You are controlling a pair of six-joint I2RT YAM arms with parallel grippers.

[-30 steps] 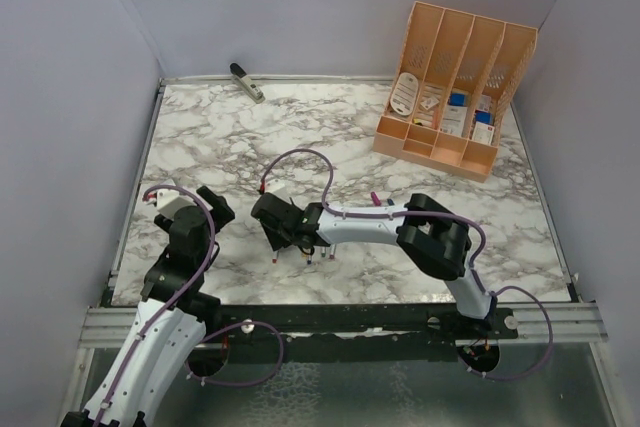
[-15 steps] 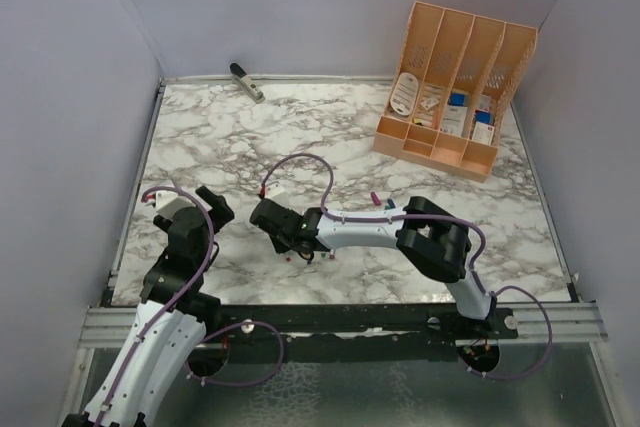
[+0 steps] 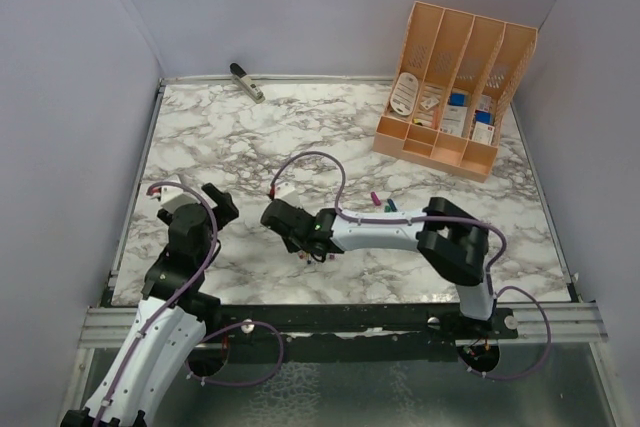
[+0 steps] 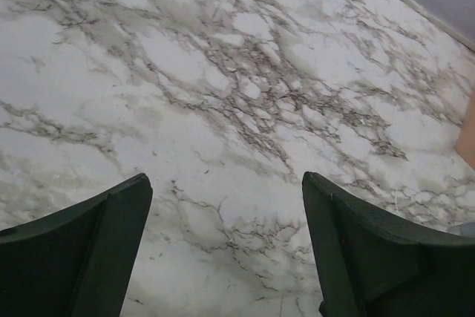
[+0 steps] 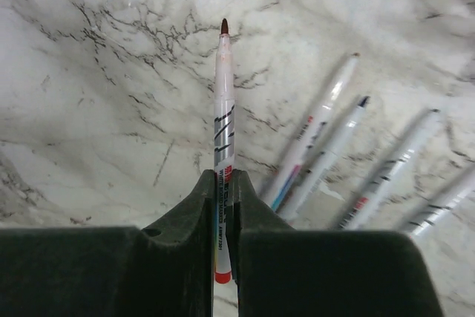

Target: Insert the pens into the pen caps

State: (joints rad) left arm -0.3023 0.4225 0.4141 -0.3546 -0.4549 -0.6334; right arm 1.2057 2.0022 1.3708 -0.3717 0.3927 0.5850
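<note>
**Top view:** The right hand (image 3: 310,247) sits low at the white-and-grey marble worktop (image 3: 230,147). Small coloured plastic pen caps (image 3: 380,203) lie beyond it and to its right, beside its arm. The left hand (image 3: 190,197) hangs well apart on its left.

**Left wrist view:** The left hand (image 4: 224,183) is released, its fingers spread wide above the marble.

**Right wrist view:** The right hand (image 5: 223,183) is clenched on a thin white pen with a red tip (image 5: 223,102), which projects forward from the fingers. Four more white pens (image 5: 326,155) lie on the worktop just right of the hand.
</note>
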